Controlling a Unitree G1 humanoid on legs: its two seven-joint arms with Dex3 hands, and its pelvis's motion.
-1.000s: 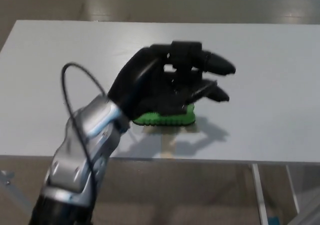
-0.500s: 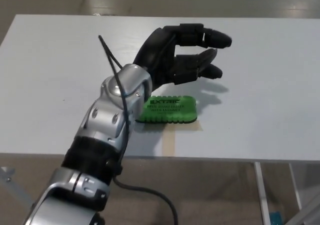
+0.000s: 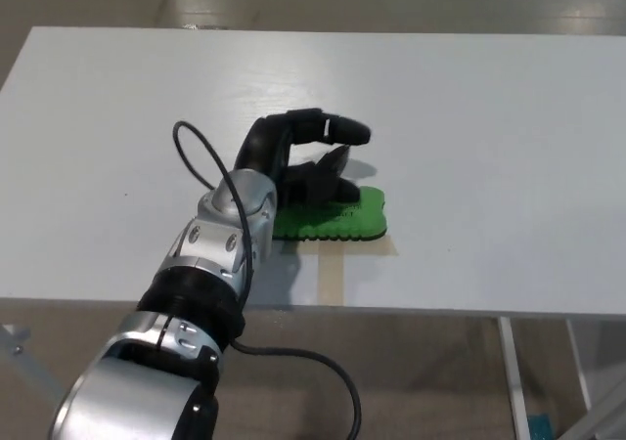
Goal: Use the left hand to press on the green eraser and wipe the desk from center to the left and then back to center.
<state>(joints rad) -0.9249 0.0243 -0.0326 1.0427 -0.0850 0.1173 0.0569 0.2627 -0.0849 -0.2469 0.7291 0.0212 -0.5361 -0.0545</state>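
Note:
A flat green eraser point(image 3: 342, 218) with a wavy front edge lies near the front middle of the white desk point(image 3: 489, 137). My left hand point(image 3: 303, 161) rests on the eraser's left part, black fingers point(image 3: 337, 129) spread and pointing right; the palm and lower fingers cover much of the eraser's top. The silver forearm point(image 3: 220, 249) comes in from the lower left with a black cable looping over it. The hand holds nothing. My right hand does not show.
A strip of tan tape point(image 3: 333, 274) runs from under the eraser to the desk's front edge point(image 3: 440, 313). Floor and a desk leg point(image 3: 509, 372) show below the edge.
The left hand has come down and back from above the eraser's far side onto the eraser. The eraser has stayed in place.

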